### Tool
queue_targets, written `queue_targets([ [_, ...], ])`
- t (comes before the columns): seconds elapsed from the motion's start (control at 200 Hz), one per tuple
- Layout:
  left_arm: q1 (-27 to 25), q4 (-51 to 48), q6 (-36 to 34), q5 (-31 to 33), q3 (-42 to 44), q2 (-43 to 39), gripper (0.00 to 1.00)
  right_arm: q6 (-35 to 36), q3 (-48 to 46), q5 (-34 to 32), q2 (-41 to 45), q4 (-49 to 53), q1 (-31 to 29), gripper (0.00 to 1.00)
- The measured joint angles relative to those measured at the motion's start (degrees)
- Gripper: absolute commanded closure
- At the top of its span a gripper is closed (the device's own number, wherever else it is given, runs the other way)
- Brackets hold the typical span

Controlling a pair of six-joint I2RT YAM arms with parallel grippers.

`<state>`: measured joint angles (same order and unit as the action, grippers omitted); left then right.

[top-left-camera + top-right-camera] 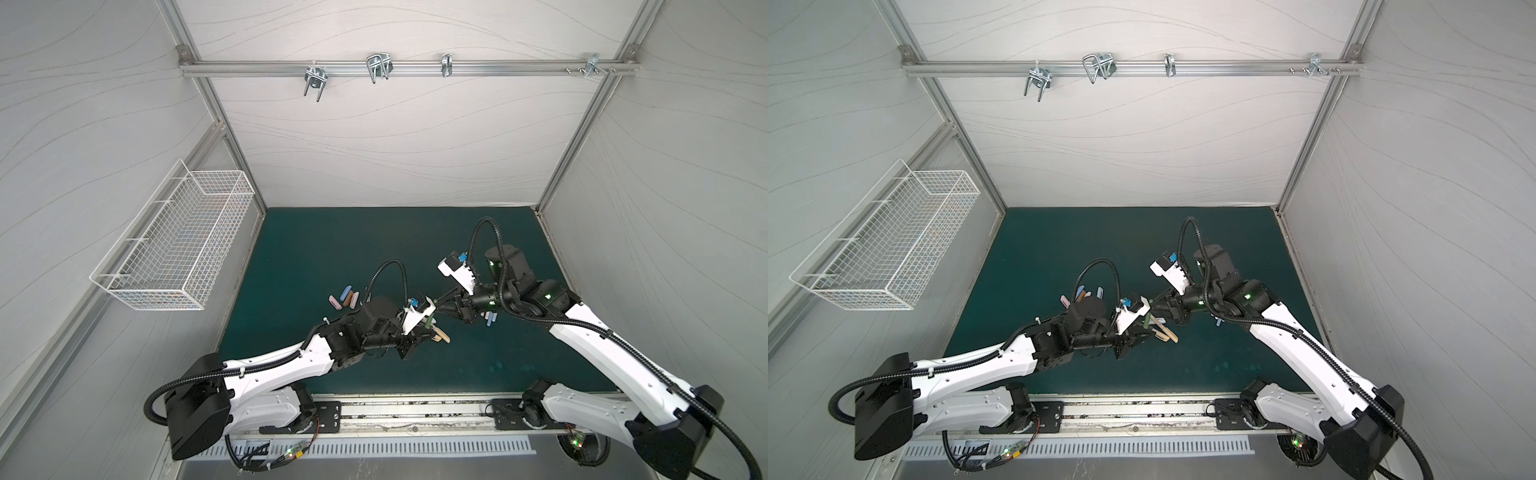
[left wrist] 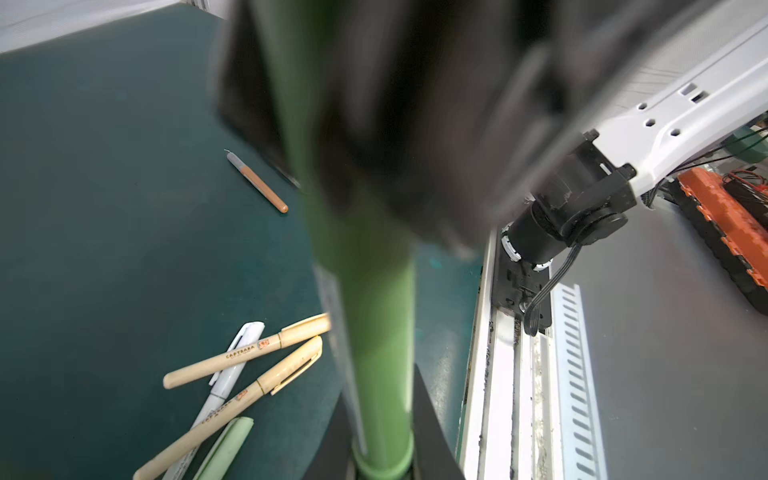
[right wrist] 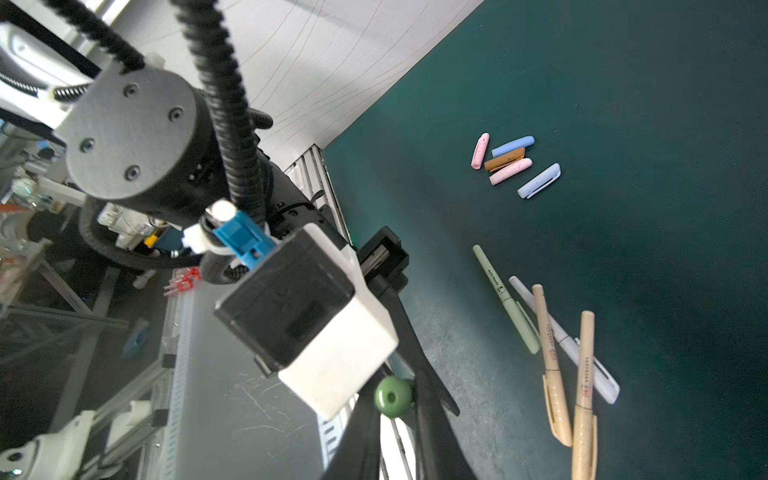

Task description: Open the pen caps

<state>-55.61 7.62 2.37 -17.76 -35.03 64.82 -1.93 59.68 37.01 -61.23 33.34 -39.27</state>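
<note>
- Two claws share one smooth green pen (image 2: 374,353) above the teal mat (image 2: 104,208): the left claw (image 2: 380,399) pinches its shaft, the right claw (image 3: 394,399) is clamped on the opposite end.
- That end's round, dimpled tip shows only in the right wrist view.
- Five loose caps (image 3: 509,160), round-tipped, lie well apart from the green pen.
- Only the left wrist view shows a narrow-tipped brown pen (image 2: 257,183) near it.
- Four capped pens (image 3: 557,353) lie crossed nearby.
</note>
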Motion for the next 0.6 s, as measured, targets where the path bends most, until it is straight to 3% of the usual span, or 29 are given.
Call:
queue_targets([
  [0.105,0.0,-0.2,0.2,-0.1,0.0,0.0,0.99,0.5,0.0,-0.6,0.0,0.3,-0.2,1.0],
  [0.19,0.0,-0.2,0.2,0.2,0.0,0.0,0.85,0.5,0.1,-1.1,0.0,0.3,-0.3,1.0],
  [0.27,0.0,-0.2,0.0,1.1,0.0,-0.1,0.65,0.3,0.1,-2.0,0.1,0.3,-0.3,1.0],
  [0.33,0.0,-0.3,0.2,2.7,0.0,-0.5,0.57,0.1,0.1,-2.8,0.4,0.3,-0.4,1.0],
  [0.48,-0.1,-0.5,4.5,7.9,0.0,-3.3,0.5,-2.7,0.2,-8.8,2.9,-1.0,-0.4,1.0],
  [0.6,-0.1,-1.4,12.8,13.6,0.0,-10.0,0.44,-5.7,0.2,-15.1,6.1,-6.0,-0.4,1.0],
])
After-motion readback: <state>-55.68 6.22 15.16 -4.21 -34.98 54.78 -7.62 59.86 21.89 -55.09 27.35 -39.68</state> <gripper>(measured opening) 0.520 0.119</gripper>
